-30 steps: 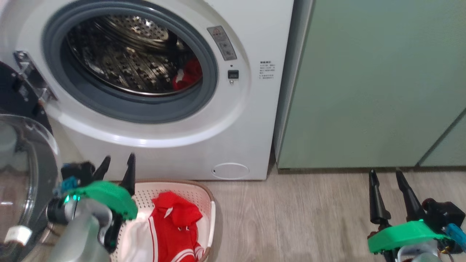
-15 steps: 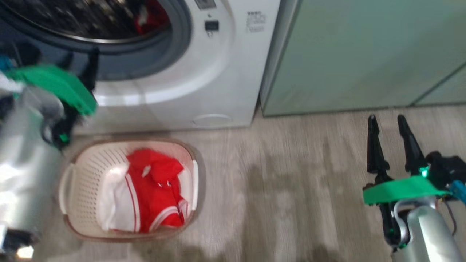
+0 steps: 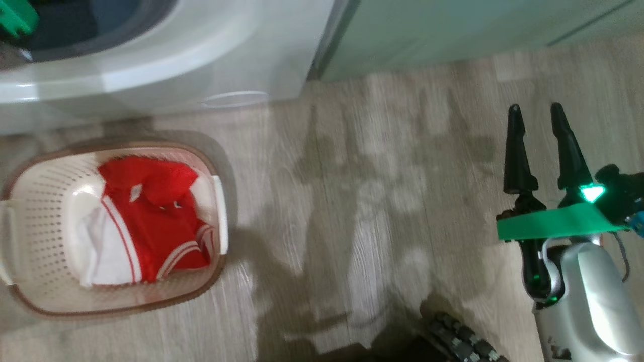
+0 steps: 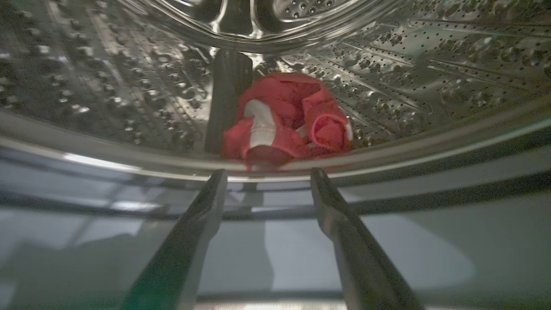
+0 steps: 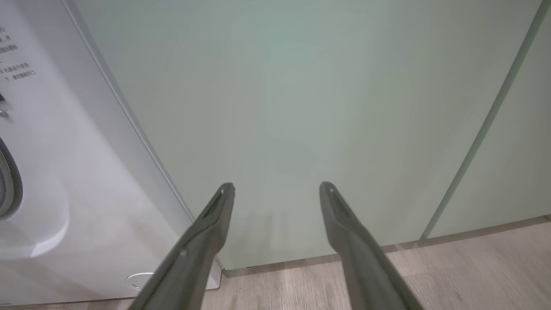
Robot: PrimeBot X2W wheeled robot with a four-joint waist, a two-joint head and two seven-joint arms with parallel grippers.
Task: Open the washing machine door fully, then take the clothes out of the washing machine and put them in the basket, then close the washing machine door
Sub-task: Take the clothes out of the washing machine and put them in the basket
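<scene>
We find one red garment [image 4: 286, 118] with white parts lying on the floor of the steel drum [image 4: 387, 64] of the washing machine [image 3: 176, 55], just behind the drum lip. The left gripper [image 4: 267, 172] points at it from outside the lip, garment at its 12 o'clock, fingers spread wide and holding nothing. More red and white clothes [image 3: 146, 216] lie in the basket [image 3: 30, 221] on the floor [image 3: 377, 201], at 6 o'clock of the machine in the head view. The right gripper [image 3: 535, 106], at 3 o'clock, is spread wide and empty, facing the green cabinets [image 5: 301, 107].
</scene>
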